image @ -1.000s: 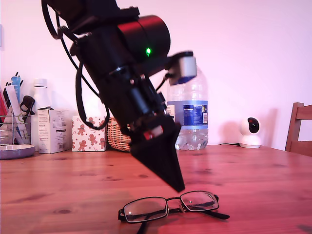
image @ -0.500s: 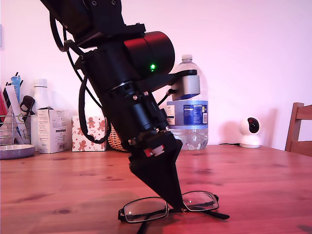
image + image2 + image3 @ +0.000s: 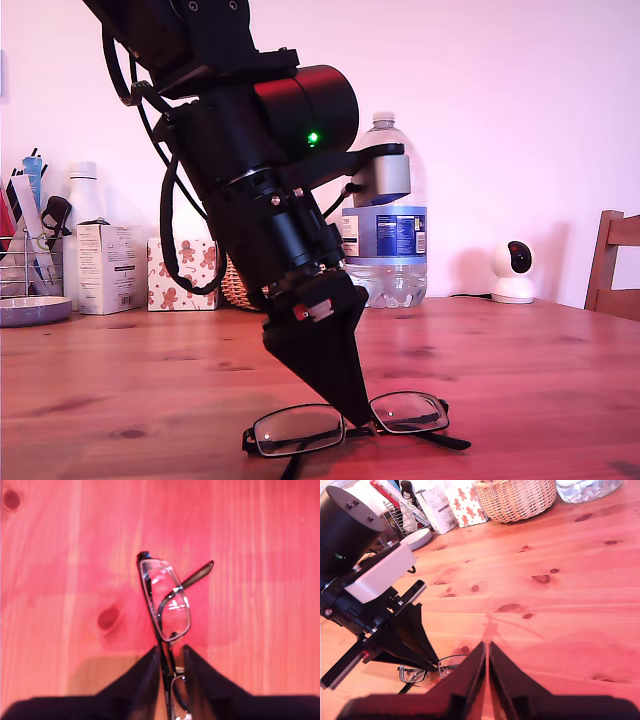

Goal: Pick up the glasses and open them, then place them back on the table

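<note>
Bare table (image 3: 520, 350) around glasses (image 3: 345, 425), my first gripper (image 3: 170, 656) straddling the bridge

Glasses (image 3: 167, 610) on the table (image 3: 260, 580), bridge between my first gripper's (image 3: 170, 665) jaws.

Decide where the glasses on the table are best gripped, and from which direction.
Grip the glasses at the thin bridge between the lenses, coming down from above. They sit tilted on the table with the temple arms folded, so the bridge is the one narrow bar clear of the lenses. My first gripper already straddles the frame there, its jaws a little apart.
</note>
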You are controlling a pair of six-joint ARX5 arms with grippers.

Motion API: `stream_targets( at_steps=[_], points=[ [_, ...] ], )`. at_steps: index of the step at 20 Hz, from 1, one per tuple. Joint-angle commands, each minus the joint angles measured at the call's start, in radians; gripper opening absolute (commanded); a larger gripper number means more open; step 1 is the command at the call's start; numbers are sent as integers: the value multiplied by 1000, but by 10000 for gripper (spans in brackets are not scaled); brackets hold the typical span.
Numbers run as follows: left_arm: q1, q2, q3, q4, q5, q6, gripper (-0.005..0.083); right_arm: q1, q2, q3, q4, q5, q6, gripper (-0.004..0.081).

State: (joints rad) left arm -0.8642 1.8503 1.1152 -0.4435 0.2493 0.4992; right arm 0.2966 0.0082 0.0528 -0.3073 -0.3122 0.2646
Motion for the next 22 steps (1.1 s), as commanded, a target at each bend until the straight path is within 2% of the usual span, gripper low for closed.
stream_targets(
  at_steps=[1,4,8,13,18,22],
  points=[
    [-7,11,2,6,4,27,-18,4,-6,9,3,-4,6,-12],
    [-7,10,2,3,2,54,-19,4,-6,11,-5,8,63,-12],
    [-16,-19,2,-18,-71,108,-19,3,17,75,-51,9,127,-12],
    [-36,-93,2,-32,-133,168,-19,3,173,156,-80,-14,158,-12],
    [-58,-179,2,-40,-207,191,-19,3,370,227,-72,-107,135,-12],
    [-61,-243,2,-66,-199,150,-19,3,517,259,-31,-255,40,-12]
  ],
)
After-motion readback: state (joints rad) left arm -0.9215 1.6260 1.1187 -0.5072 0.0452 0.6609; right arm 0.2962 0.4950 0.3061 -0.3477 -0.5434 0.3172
